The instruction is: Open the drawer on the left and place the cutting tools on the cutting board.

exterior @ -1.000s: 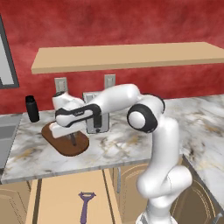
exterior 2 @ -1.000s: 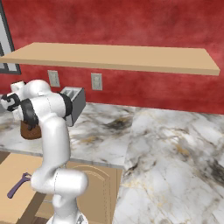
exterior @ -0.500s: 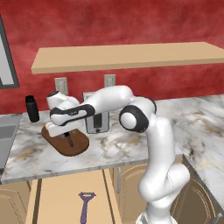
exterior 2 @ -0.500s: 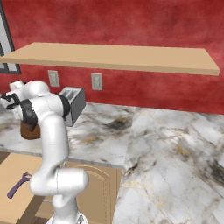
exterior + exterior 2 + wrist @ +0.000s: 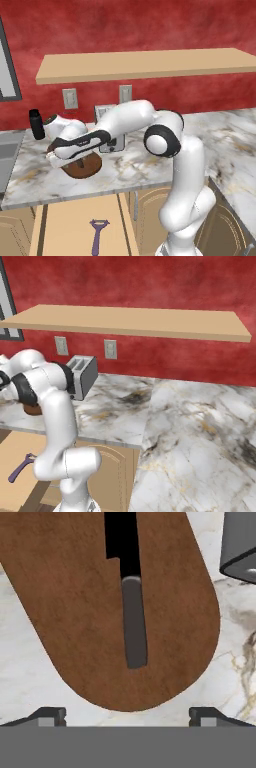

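On the cutting board, dark knife lying free, fingers spread wide either side.

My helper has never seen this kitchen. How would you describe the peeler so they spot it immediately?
Start at the marble counter under the red wall, then look below its front edge to the open tan drawer. The peeler lies inside: small, purple, Y-shaped head, unlike the dark knife up on the cutting board.

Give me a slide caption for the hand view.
Knife lying on the cutting board, open tool above it.
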